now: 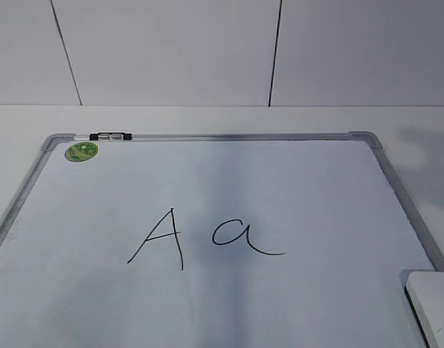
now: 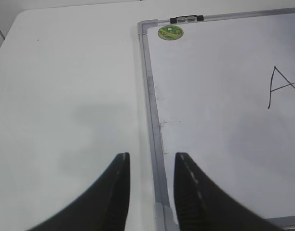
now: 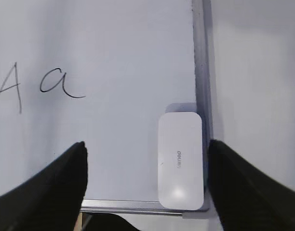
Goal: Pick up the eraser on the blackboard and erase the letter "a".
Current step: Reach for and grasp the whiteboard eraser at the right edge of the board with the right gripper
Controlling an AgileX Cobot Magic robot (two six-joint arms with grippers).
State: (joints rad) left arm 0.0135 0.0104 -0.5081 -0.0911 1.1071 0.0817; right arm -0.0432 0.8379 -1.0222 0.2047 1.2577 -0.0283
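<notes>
The blackboard [image 1: 294,188] is a white board with a grey frame, lying flat on the table. The letter "a" [image 1: 240,235] is written beside a capital "A" [image 1: 160,239]; it also shows in the right wrist view [image 3: 58,84]. The white eraser [image 3: 181,159] lies on the board's near right corner, against the frame, and shows at the exterior view's edge [image 1: 432,301]. My right gripper [image 3: 146,154] is open wide above that corner, with the eraser between its fingers, closer to the right finger. My left gripper [image 2: 151,161] is open and empty over the board's left frame edge.
A round green sticker [image 1: 81,151] and a black clip [image 1: 110,135] sit at the board's far left corner. The white table [image 2: 65,96] surrounds the board. A tiled wall [image 1: 207,51] stands behind.
</notes>
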